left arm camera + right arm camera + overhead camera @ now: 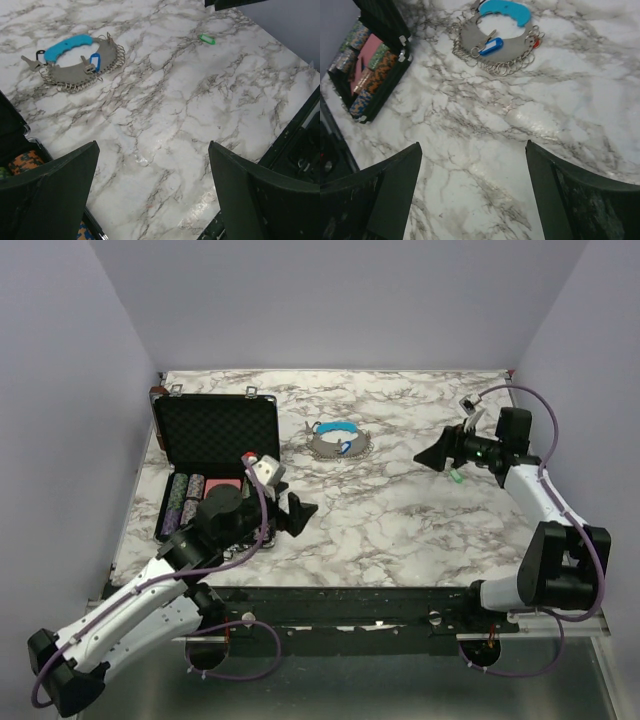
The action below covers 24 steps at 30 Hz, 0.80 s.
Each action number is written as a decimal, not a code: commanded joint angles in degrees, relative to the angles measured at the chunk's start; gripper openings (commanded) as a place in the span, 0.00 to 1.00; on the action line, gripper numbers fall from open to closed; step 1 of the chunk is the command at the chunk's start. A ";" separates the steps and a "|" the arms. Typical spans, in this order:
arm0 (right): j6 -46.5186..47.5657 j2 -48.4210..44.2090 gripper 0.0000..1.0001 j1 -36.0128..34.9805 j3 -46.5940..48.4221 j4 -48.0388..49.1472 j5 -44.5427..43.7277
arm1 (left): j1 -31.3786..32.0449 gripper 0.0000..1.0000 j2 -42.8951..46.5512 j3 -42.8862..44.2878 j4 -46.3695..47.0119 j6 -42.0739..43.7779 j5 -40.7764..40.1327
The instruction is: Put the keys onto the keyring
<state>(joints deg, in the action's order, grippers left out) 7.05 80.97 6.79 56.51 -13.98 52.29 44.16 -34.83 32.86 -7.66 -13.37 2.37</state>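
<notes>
left gripper (300,510) and right gripper (425,457) both spread wide, nothing held
keyring (338,440) upper centre of top view, blue-tagged key (490,47) on it; loose green key (207,39) centre right beside right gripper; left gripper lower left near case (215,425)

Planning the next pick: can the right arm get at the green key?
Probably yes: the green key lies on the tabletop close by the open right tool, nothing between.
</notes>
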 commanded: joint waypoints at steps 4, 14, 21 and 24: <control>-16.80 -2.31 0.93 1.21 -8.70 21.09 14.41 | -4.69 0.99 -16.73 12.12 -0.68 -9.91 6.23; -16.37 -0.28 0.92 1.21 -6.15 17.06 16.00 | -10.24 0.97 -53.47 47.68 -23.95 -4.67 14.50; -13.12 -0.02 0.91 1.30 -4.13 11.54 15.04 | -10.59 0.86 -77.21 75.65 -44.70 3.25 14.76; -11.89 1.20 0.88 1.13 -3.08 8.72 14.33 | -10.59 0.85 -77.94 76.31 -45.08 4.75 14.77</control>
<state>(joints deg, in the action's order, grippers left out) -7.51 80.38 7.64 50.98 0.23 66.22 33.76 -112.05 106.17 -41.60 -13.21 15.51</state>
